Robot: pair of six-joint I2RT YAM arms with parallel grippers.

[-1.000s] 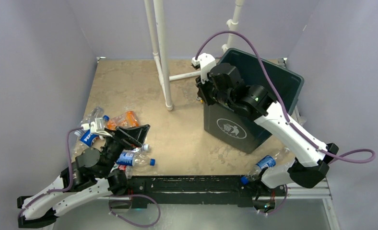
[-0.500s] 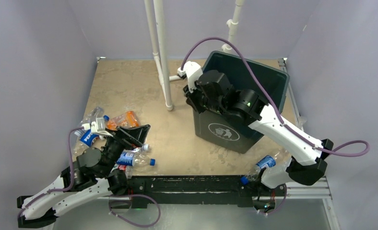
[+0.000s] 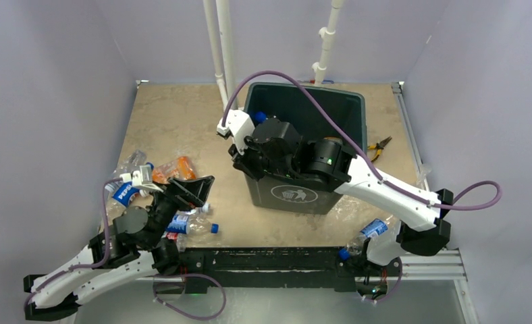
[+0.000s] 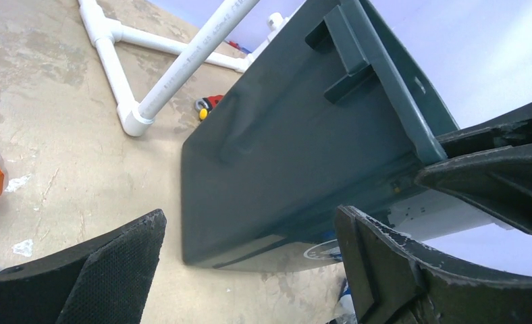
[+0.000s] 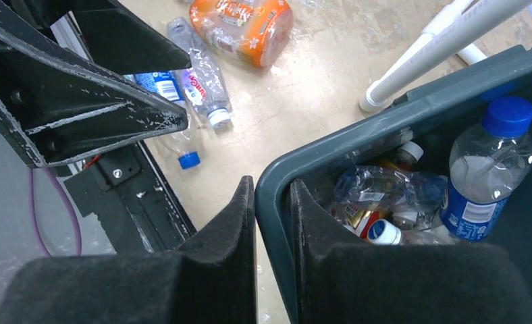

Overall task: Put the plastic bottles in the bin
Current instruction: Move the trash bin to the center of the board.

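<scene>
Top external view: I'm watching my right gripper (image 5: 271, 192) pinching the near-left rim of the bin (image 3: 324, 201), one finger inside the wall and one outside. Several bottles (image 5: 483, 175) are lying inside the bin, a blue-capped one leaning against its wall. My left gripper (image 3: 199, 191) is hanging left of the bin with its fingers spread wide, gripping nothing. More bottles are lying on the table (image 3: 182, 115) left of the bin, around that gripper, and another bottle (image 3: 373, 229) is lying in front of the bin's right corner.
</scene>
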